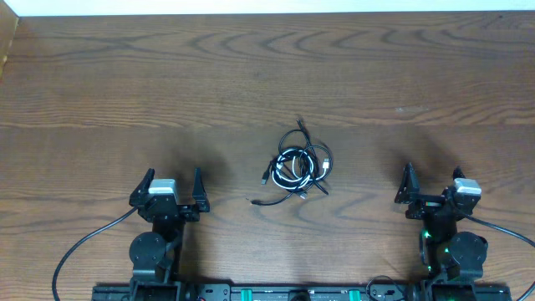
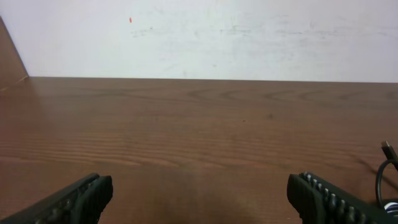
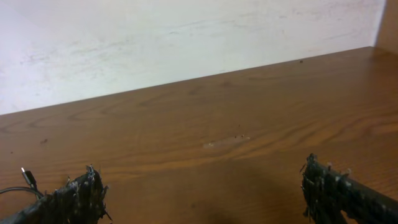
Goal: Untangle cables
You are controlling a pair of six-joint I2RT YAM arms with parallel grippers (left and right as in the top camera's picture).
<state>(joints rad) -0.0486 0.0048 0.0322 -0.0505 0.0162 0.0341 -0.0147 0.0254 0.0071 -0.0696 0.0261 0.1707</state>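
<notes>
The cables [image 1: 297, 167] lie in one tangled coil at the middle of the wooden table, black cords wound with a white one, plug ends sticking out. My left gripper [image 1: 174, 186] is open and empty at the front left, well apart from the coil. My right gripper [image 1: 431, 181] is open and empty at the front right. In the left wrist view a bit of black cable [image 2: 387, 168] shows at the right edge beyond the open jaws [image 2: 199, 193]. In the right wrist view a cable end [image 3: 22, 180] shows at the far left, left of the open jaws [image 3: 202, 186].
The brown wooden table [image 1: 251, 75] stretches back to a white wall [image 2: 199, 37]. Black arm cables [image 1: 84, 247] run outward to the sides from both grippers.
</notes>
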